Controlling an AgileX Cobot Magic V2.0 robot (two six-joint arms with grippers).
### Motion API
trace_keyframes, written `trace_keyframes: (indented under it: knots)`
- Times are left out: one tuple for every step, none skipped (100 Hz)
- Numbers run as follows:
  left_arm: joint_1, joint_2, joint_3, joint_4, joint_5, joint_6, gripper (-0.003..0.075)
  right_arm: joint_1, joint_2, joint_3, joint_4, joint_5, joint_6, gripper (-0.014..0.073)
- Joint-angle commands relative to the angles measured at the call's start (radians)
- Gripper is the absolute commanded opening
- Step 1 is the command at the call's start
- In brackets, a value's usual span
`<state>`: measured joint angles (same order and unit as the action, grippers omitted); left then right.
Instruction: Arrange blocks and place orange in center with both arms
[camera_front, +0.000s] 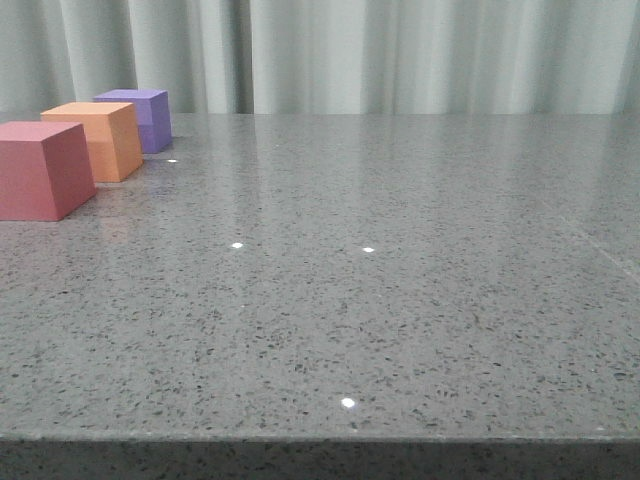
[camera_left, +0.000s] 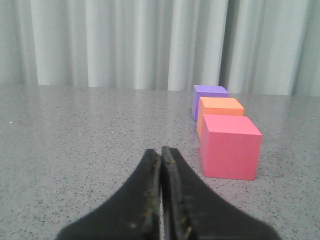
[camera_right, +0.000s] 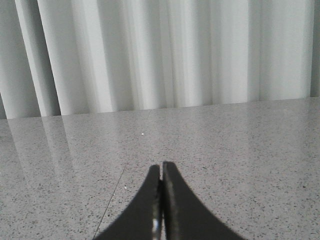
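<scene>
Three cubes stand in a row on the grey speckled table (camera_front: 400, 300), close to its left edge and toward the far side, where a pale curtain (camera_front: 400, 50) hangs behind. Nearest in the row is the pinkish-red cube (camera_front: 42, 170); behind it sits the orange cube (camera_front: 98, 140), in the middle of the line; farthest back, closest to the curtain, is the purple cube (camera_front: 138, 118). Each stands upright. From the front they overlap one another, so I cannot tell whether neighbours touch or stand just apart. The left wrist view shows the same line, red cube in front, orange next, purple last, all squarely aligned.

The left gripper (camera_left: 161, 155) sits low over the table, beside the red cube and clear of it. Its two black fingers are pressed together with only a hairline between them, and nothing is caught there. The right gripper (camera_right: 161, 172) is likewise drawn closed, tips meeting, holding nothing, above bare stone facing the curtain. Neither arm shows in the front view.
</scene>
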<state>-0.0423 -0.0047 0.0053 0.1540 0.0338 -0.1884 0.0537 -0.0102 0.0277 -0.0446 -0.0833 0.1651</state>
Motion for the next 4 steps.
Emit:
trace_keyframes:
  knots:
    - [-0.002,-0.029,0.044,0.0,-0.085,-0.005,-0.002,-0.002,-0.02,-0.012,0.003,-0.087,-0.012,-0.0068]
    - [-0.002,-0.029,0.044,0.0,-0.085,-0.005,-0.002,-0.002,-0.02,-0.012,0.003,-0.087,-0.012,-0.0068]
    - [-0.002,-0.029,0.044,0.0,-0.085,-0.005,-0.002,-0.002,-0.02,-0.012,0.003,-0.087,-0.012,-0.0068]
    - [-0.002,-0.029,0.044,0.0,-0.085,-0.005,-0.002,-0.002,-0.02,-0.012,0.003,-0.087,-0.012,-0.0068]
